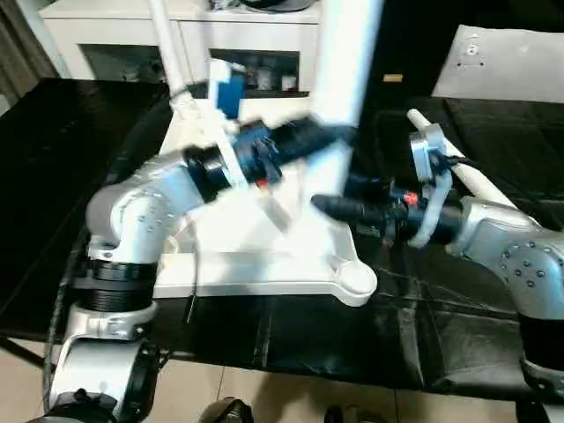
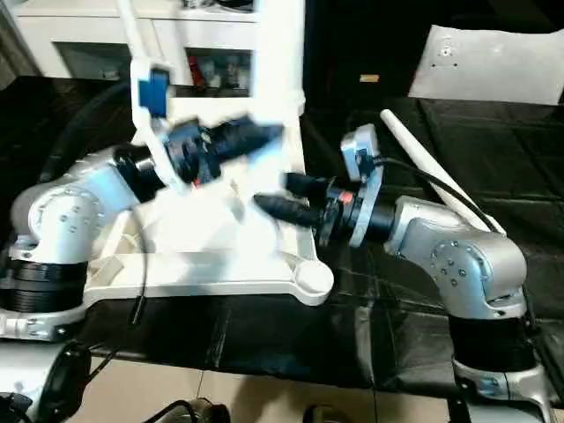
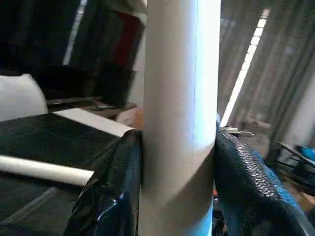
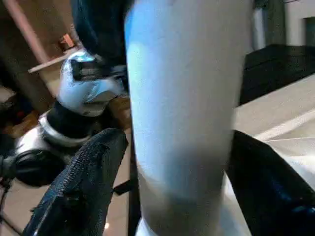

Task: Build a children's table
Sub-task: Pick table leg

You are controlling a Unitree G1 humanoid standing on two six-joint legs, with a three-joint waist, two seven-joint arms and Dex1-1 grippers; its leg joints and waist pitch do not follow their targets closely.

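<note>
Upright leg (image 1: pixel 345 70) over tabletop (image 1: pixel 264 264), left gripper (image 3: pixel 177 162) pinching it, right gripper (image 4: pixel 172 187) spread around it, spare leg (image 1: pixel 463 172) beside.

Black work surface (image 1: pixel 291 335) spanning the middle and lower frame, with pale floor (image 1: pixel 264 397) along the bottom edge. White cabinet (image 1: pixel 115 35) at upper left, its glass-fronted compartment (image 1: pixel 264 75) holding small items too blurred to identify. Flat white board (image 1: pixel 507 62) at upper right, lying on the black surface. Dark shoe-like shapes (image 1: pixel 225 411) at bottom centre, indistinct.
</note>
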